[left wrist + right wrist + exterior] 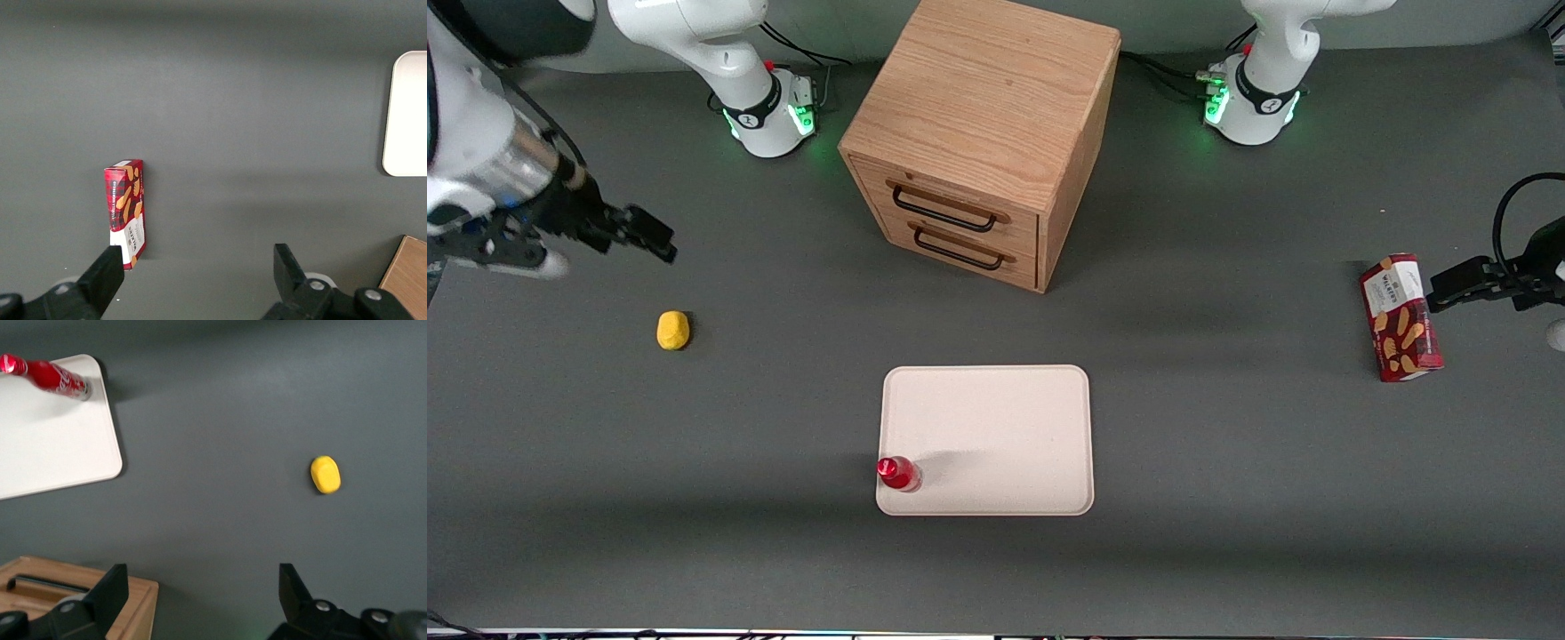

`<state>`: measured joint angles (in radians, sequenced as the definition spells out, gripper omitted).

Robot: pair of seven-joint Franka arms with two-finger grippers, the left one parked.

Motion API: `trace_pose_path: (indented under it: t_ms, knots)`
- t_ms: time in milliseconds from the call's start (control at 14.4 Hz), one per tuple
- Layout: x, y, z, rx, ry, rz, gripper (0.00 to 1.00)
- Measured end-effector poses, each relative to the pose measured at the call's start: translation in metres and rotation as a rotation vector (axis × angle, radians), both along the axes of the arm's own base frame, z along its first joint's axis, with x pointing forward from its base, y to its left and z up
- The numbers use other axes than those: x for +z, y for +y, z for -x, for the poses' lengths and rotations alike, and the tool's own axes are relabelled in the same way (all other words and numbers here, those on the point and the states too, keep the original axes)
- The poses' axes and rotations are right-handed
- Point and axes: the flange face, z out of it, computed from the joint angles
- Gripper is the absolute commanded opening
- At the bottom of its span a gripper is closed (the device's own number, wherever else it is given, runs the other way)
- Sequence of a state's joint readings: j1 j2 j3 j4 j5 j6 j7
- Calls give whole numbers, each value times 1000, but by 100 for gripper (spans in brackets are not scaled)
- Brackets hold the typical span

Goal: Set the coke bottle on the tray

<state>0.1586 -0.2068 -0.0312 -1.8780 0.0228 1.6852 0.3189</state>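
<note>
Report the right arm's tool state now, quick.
Right arm's tool: open, holding nothing, raised over the table toward the working arm's end, apart from the small red coke bottle standing on the pale beige rectangular tray.

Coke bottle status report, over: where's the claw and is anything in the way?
Claw open, empty, raised toward the working arm's end of the table. Coke bottle upright on tray, at a near corner. Yellow object on table, apart from tray; nothing obstructing.

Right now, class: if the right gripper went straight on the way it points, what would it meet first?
Probably bare table. The gripper, fingers open and empty, hangs above the working arm's end, and its wrist view looks down on grey surface. The yellow object lies off that line, though depth is unclear.
</note>
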Motion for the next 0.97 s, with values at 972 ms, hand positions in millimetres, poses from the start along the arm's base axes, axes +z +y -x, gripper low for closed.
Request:
trace_pose_path:
  t_ms: [972]
  knots:
    - [8, -31, 21, 94, 28, -5, 100]
